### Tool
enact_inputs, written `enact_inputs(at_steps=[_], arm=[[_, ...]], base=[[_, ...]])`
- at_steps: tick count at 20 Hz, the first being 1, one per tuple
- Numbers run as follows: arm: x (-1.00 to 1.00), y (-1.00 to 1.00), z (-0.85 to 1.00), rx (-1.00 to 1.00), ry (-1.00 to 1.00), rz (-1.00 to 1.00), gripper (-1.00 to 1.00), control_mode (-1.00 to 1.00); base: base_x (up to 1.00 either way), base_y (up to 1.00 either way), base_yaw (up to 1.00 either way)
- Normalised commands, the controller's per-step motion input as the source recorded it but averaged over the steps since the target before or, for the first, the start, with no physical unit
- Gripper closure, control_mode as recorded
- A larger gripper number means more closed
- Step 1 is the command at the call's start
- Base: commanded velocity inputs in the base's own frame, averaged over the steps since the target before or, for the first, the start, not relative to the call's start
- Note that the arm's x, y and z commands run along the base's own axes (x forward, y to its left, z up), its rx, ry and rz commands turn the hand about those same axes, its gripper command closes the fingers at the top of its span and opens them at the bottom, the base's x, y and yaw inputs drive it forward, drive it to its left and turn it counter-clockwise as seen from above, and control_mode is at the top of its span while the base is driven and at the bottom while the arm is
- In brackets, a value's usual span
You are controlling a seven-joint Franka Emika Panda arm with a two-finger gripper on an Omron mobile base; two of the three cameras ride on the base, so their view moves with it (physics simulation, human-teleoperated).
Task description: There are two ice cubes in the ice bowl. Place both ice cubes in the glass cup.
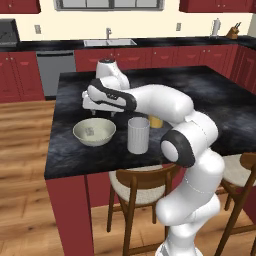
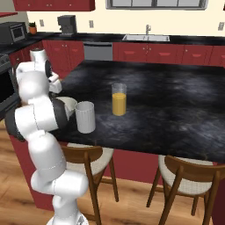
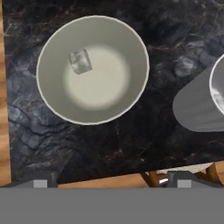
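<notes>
My hand [image 1: 95, 111] hangs above the dark marble surface [image 1: 200, 95], over the front right rim of the ice bowl [image 1: 94, 132], not touching it. In the hand view the two dark finger tips [image 3: 40, 183] stand far apart at the bottom, so the hand is wide, with nothing between them. The ice bowl [image 3: 92, 70] sits on the surface near its front left edge, upright; in the hand view I see one ice cube [image 3: 80, 61] inside it, lying on the inner slope up and left of the bowl's middle, and I make out just that one cube in the bowl. In the left base view a pale speck in the bowl [image 1: 90, 131] matches that cube. The glass cup [image 1: 138, 135] stands upright just beside the bowl, on its right in the left base view, close but not touching; in the hand view the glass cup [image 3: 197, 107] leans in from the right edge, its rim cut off, and I cannot tell what is in it. In the right base view the glass cup [image 2: 85, 117] stands near the front edge of the surface, with the ice bowl [image 2: 69, 103] mostly hidden behind my arm. A smaller clear glass with orange liquid [image 2: 118, 99] stands behind the cup, apart from it. Wooden stools [image 1: 136, 187] stand under the front edge of the surface.
</notes>
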Motion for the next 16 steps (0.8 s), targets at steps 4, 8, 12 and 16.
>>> enact_inputs(at_steps=[4,8,12,16], arm=[[0.28,0.46,-0.23,0.0,0.0,0.0,-1.0,-1.0],[0.2,0.28,-0.48,-0.02,0.0,0.0,-1.0,-1.0],[0.31,0.26,-0.42,0.0,0.0,0.0,-1.0,-1.0],[0.33,0.06,-0.35,0.0,0.0,0.0,-1.0,-1.0]], base=[[0.0,0.0,0.0],[0.0,0.0,0.0],[0.0,0.0,0.0],[0.0,0.0,0.0]])
